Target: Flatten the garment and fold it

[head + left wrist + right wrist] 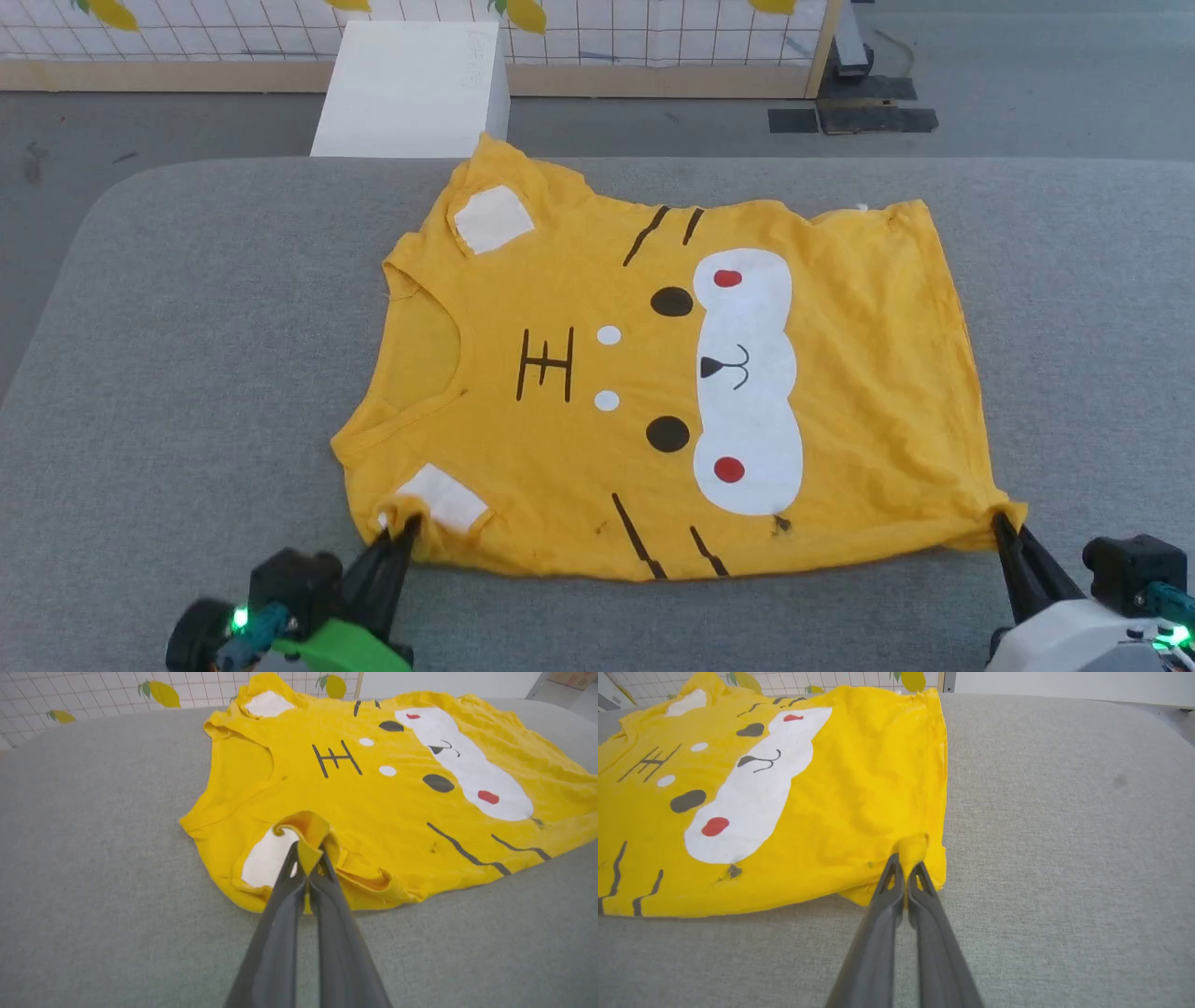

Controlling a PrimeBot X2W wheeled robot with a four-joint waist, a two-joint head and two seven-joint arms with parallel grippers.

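Clamped on the near sleeve, the left end effector [308,856] pinches a curl of cloth; the right end effector [906,865] grips the near hem corner. The garment [579,373] lies face-up on the bench [187,392]. Such shallow pinches could slip, or uneven pulling could rumple it.

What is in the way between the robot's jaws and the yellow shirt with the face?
Nothing visible. The left gripper pinches the yellow T-shirt at its near sleeve, and the right gripper pinches its near hem corner.
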